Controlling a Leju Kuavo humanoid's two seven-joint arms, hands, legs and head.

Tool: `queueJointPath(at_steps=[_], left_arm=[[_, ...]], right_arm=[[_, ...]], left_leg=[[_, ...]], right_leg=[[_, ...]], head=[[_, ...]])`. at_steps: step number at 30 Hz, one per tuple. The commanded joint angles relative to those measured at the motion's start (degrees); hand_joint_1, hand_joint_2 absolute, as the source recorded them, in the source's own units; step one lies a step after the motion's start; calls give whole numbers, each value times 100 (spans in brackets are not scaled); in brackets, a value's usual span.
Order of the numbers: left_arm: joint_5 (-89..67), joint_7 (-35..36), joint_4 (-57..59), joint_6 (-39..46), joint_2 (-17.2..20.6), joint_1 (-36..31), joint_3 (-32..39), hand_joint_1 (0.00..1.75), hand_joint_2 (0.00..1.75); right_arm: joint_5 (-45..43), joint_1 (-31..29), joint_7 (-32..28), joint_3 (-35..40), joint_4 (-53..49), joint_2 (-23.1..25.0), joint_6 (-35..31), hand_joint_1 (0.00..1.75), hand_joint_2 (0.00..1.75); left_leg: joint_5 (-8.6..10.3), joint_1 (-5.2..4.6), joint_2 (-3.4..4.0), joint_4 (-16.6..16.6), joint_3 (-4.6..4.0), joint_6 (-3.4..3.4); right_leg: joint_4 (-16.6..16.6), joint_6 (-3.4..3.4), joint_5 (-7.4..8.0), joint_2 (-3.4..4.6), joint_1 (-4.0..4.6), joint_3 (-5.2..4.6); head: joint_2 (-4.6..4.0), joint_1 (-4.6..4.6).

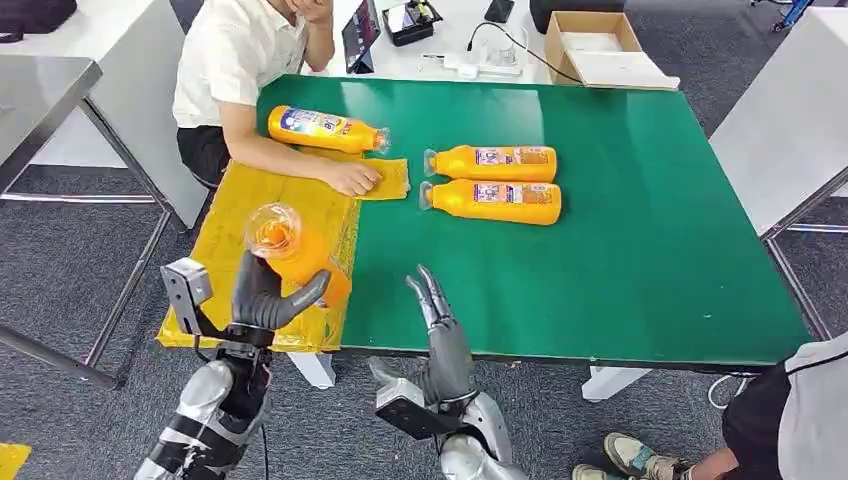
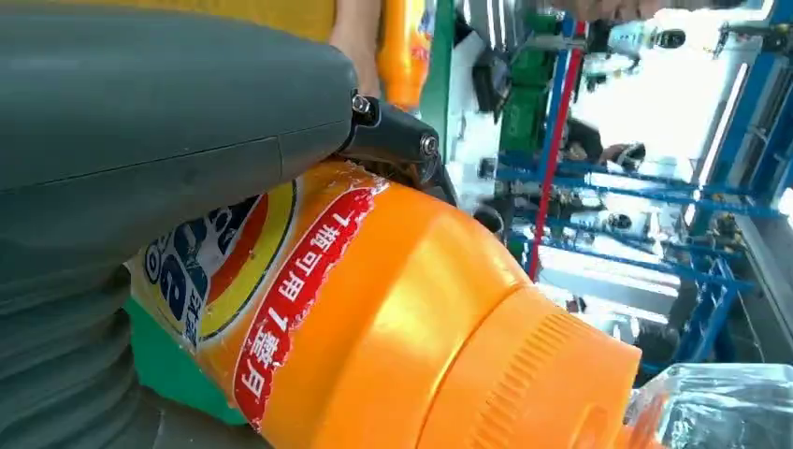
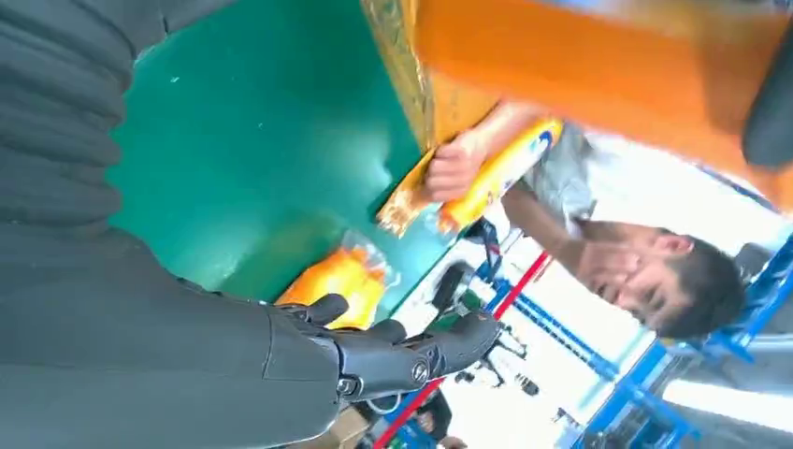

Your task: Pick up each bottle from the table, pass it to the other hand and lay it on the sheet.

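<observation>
Three bottles [image 1: 495, 182] lie on my green table [image 1: 640, 250] over grey carpet [image 1: 60, 270], while my left hand [image 1: 262, 296] grips another bottle [image 1: 290, 250] above the yellow sheet [image 1: 230, 215], right hand [image 1: 432, 298] empty, fingers extended.

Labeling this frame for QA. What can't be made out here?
- Held bottle, head view: its lower body is hidden by the left hand.
- Its label, left wrist view: partly hidden by the hand's cover.
- Yellow sheet, head view: partly hidden by the person's arm.
- Three bottles on the table: labels too small to read.
</observation>
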Motion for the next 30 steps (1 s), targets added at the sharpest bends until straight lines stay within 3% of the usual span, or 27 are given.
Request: queueJointPath(at_steps=[1, 7, 13, 17, 20, 24, 30], left_arm=[[-2868, 176, 1223, 1292, 492, -994, -41, 175, 175], [-3585, 365, 1927, 1339, 461, -1365, -75, 175, 175], [-5249, 958, 3918, 1354, 441, -2367, -317, 175, 175], [-5705, 1099, 4893, 989, 163, -2777, -517, 175, 175], [-5747, 1143, 4959, 973, 102, -2804, -541, 175, 175], [-5924, 1779, 5712, 630, 0, -3127, -519, 175, 175], [-5863, 1764, 5952, 412, 19, -3188, -398, 175, 175]], right_arm=[[38, 109, -146, -229, -277, -95, 20, 0, 175], [32, 120, -169, -160, -369, -75, 178, 0, 175], [-144, 201, -244, 152, -421, 18, 626, 0, 175], [-375, 129, -315, 315, -354, -44, 848, 0, 175], [-392, 131, -322, 325, -337, -44, 855, 0, 175], [-586, 29, -392, 487, -75, 37, 1017, 0, 175], [-735, -35, -392, 671, 2, 45, 1000, 0, 175]], left_leg=[[-3, 8, -16, -6, 34, -13], [-4, 8, -9, -3, 25, -8], [-1, 8, -19, -3, 27, -8], [1, 5, -16, -4, 26, -7], [1, 6, -23, -1, 19, -4], [-3, 6, -12, 2, 19, -5], [1, 1, 7, -5, 18, -5]], right_leg=[[-2, -20, -11, -19, 9, 36], [-3, -13, -7, -10, 9, 29], [0, -14, -10, -21, 8, 31], [-2, -12, -7, -17, 6, 29], [-1, -8, -8, -25, 6, 25], [1, -9, -9, -14, 6, 25], [-1, -6, 1, 7, 2, 17]], head=[[0, -2], [0, -4], [0, -2], [0, -2], [0, -4], [0, -2], [0, -2]])
